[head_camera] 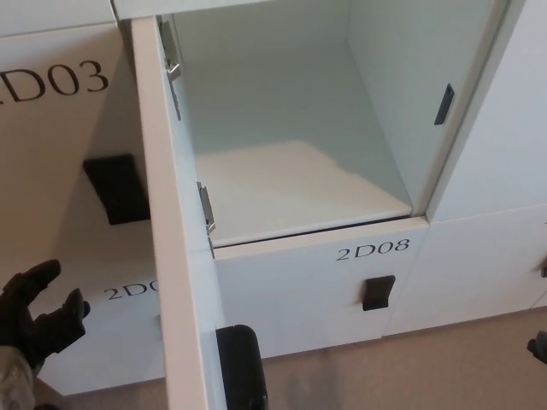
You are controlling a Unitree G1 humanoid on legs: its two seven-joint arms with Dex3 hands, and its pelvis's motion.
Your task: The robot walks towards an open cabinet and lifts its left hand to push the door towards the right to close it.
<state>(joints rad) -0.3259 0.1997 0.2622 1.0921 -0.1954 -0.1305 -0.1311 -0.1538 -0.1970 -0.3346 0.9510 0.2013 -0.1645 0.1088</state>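
Note:
The open cabinet [291, 179] is a white, empty locker compartment in the upper middle of the head view. Its white door [167, 256] stands open, edge-on toward me, hinged on the compartment's left side, with a black handle [241, 367] at its lower end. My left hand [38, 316] is low at the left edge, open with fingers spread, to the left of the door and apart from it. Only a black tip of my right hand [538, 346] shows at the right edge.
Closed white locker doors surround the compartment: 2D03 [60, 85] at upper left, 2D08 [372, 252] below with a black handle [378, 293], and another partly hidden behind the open door. Beige carpet [410, 367] lies below.

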